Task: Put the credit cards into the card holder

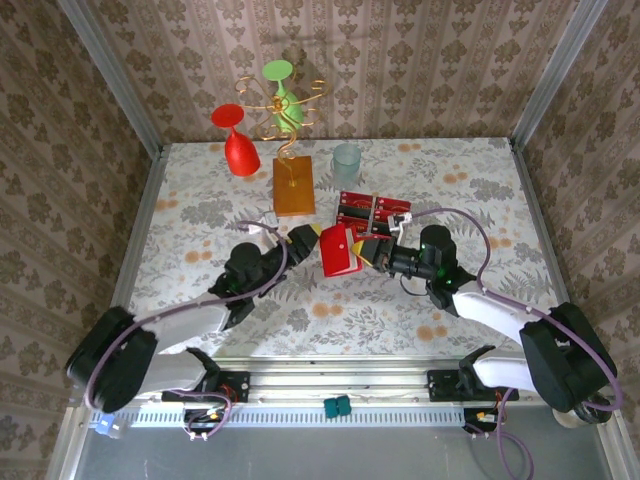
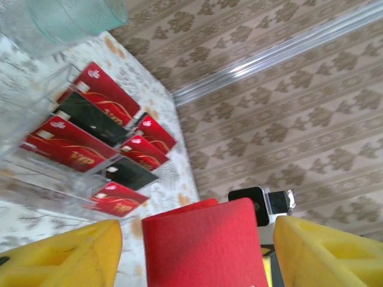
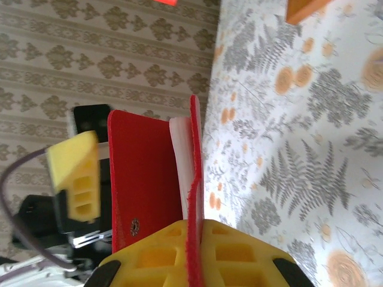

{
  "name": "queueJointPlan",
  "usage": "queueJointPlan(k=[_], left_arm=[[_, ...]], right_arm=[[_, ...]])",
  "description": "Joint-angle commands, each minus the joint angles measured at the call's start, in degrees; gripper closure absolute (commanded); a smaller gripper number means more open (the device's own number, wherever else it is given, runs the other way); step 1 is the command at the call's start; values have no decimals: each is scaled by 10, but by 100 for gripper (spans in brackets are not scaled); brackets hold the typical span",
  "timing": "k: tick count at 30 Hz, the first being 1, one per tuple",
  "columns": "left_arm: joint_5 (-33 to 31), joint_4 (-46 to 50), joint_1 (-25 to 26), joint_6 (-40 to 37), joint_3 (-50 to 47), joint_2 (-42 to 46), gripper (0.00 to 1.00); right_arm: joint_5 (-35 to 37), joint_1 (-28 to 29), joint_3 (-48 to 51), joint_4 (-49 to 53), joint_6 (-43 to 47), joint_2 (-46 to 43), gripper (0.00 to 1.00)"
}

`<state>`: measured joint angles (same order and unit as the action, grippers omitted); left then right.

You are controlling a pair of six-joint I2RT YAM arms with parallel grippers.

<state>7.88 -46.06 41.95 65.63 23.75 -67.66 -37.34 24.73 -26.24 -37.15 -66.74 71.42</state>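
Note:
The card holder (image 1: 340, 250), a plain red folding wallet, hangs above the table between my two grippers. My right gripper (image 3: 192, 236) is shut on the edge of one flap; the other flap (image 3: 146, 179) stands apart, with a pale pocket (image 3: 181, 155) between them. My left gripper (image 2: 197, 254) is open, its yellow fingers (image 2: 66, 257) either side of the card holder (image 2: 206, 245) with gaps showing. Several red and black credit cards (image 2: 72, 143) lie in a clear tray (image 1: 372, 212) just beyond the card holder.
An orange wooden block (image 1: 293, 185) with a wire stand sits to the left of the tray. A red glass (image 1: 238, 145), a green glass (image 1: 283, 90) and a clear cup (image 1: 346, 158) stand at the back. Patterned walls close in the table.

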Motion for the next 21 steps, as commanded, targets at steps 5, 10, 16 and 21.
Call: queueJointPlan(k=[5, 10, 16, 21], left_arm=[[-81, 440, 28, -198, 148, 82, 26], [-129, 583, 76, -259, 267, 4, 26], [-178, 685, 132, -314, 401, -119, 26], [-213, 788, 161, -337, 493, -208, 26]], right_arm=[[24, -3, 18, 94, 72, -26, 100], [38, -3, 24, 131, 97, -30, 100], [53, -1, 23, 154, 111, -30, 100], [60, -1, 25, 157, 112, -28, 100]])
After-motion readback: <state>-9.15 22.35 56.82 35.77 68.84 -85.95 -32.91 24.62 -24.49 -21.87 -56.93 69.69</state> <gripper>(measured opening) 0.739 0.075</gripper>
